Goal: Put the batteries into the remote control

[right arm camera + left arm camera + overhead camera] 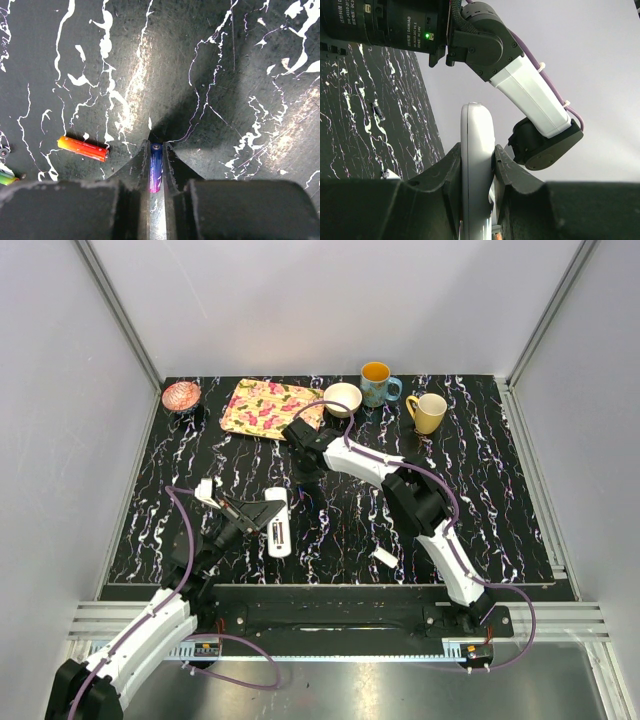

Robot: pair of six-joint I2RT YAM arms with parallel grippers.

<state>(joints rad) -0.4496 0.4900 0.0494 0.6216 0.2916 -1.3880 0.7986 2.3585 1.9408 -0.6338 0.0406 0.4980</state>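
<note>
My left gripper [477, 156] is shut on the remote control [476, 131], a slim white bar held edge-on and pointing away from the wrist. From above, the remote control [278, 524] hangs just over the table left of centre, with the left gripper [262, 519] at its side. My right gripper [156, 150] is down at the table, its fingers pressed on both sides of a blue-purple battery [155, 167]. An orange battery [82, 148] lies on the table to its left, and a green battery [4, 178] shows at the frame edge. The right gripper [303, 487] sits just beyond the remote.
A small white cover piece [385, 558] lies near the front right of centre. Along the back stand a pink bowl [181, 395], a floral board [268, 408], a cream bowl [343, 398], a blue mug [377, 384] and a yellow mug [428, 412].
</note>
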